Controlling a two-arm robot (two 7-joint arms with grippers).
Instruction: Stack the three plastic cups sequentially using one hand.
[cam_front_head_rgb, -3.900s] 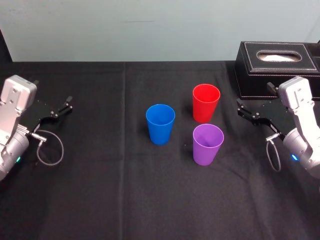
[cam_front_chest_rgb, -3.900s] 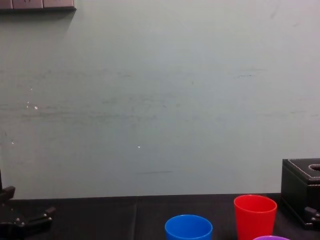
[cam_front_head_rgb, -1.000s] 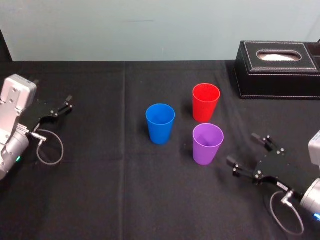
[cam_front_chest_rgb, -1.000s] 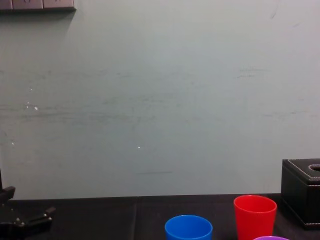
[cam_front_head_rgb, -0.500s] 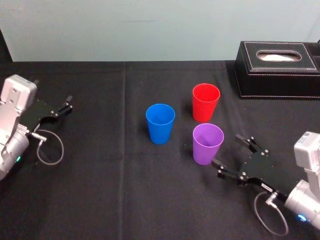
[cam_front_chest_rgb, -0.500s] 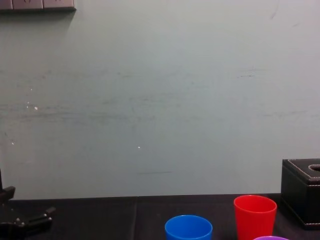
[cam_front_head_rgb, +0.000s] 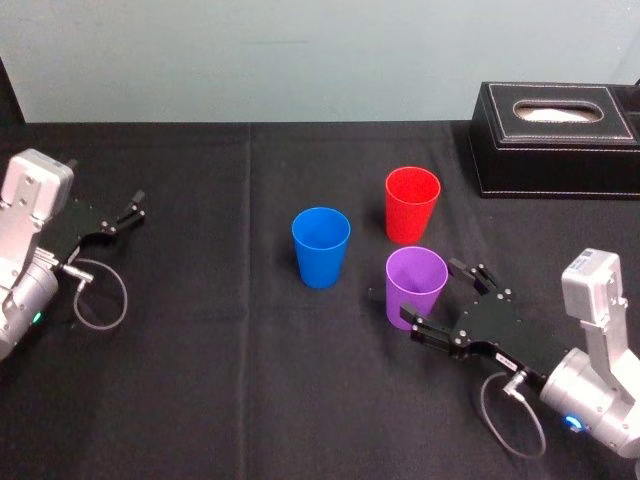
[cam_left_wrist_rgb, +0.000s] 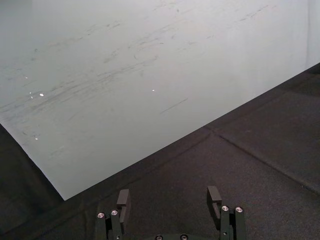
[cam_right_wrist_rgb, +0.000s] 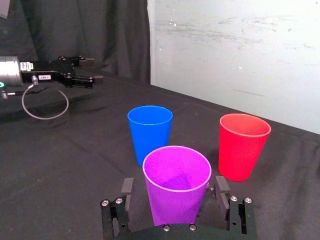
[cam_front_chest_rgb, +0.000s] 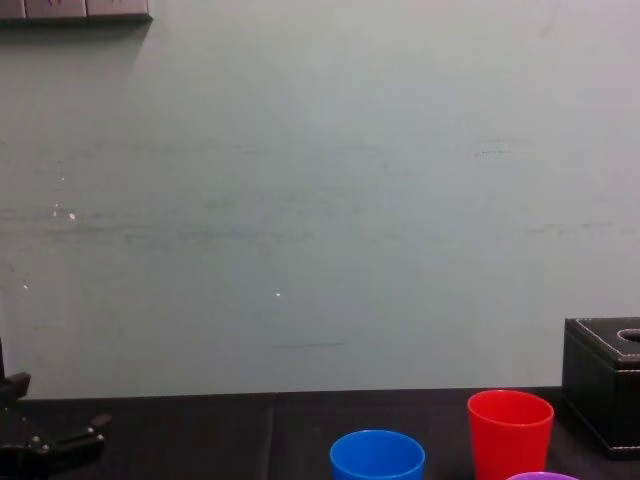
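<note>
Table: black cloth (cam_front_head_rgb: 200, 400) covers the whole work surface, with a crease running from front to back near the middle.
Wall: pale, scuffed wall (cam_front_head_rgb: 300, 60) stands behind the far edge, at 12 o'clock.
Left gripper: left gripper (cam_front_head_rgb: 128, 212) is parked at 9 o'clock on the table, well apart from all three cups. In the left wrist view (cam_left_wrist_rgb: 168, 200) its two fingers stand wide with nothing between them. It also shows low at the left edge of the chest view (cam_front_chest_rgb: 60, 440) and far off in the right wrist view (cam_right_wrist_rgb: 82, 77).
Blue cup: blue cup (cam_front_head_rgb: 321, 247) stands upright, mouth up, near the table's middle, apart from the other two (cam_right_wrist_rgb: 149, 132) (cam_front_chest_rgb: 377, 458).
Red cup: red cup (cam_front_head_rgb: 412, 205) stands upright at 2 o'clock from the blue one, the farthest back of the three (cam_right_wrist_rgb: 243, 145) (cam_front_chest_rgb: 510, 430).
Purple cup: purple cup (cam_front_head_rgb: 416, 288) stands upright at 4 o'clock from the blue one and at 6 o'clock from the red one, near it but not touching (cam_right_wrist_rgb: 176, 185).
Right gripper: right gripper (cam_front_head_rgb: 428, 288) reaches in low from 4 o'clock. It is spread wide, one finger (cam_right_wrist_rgb: 127, 187) on each side of the purple cup's lower wall. Whether the fingers touch the cup cannot be told.
Box: black stitched box (cam_front_head_rgb: 555, 135) sits at 2 o'clock on the table, by the far right edge, well apart from the cups (cam_front_chest_rgb: 603, 385).
</note>
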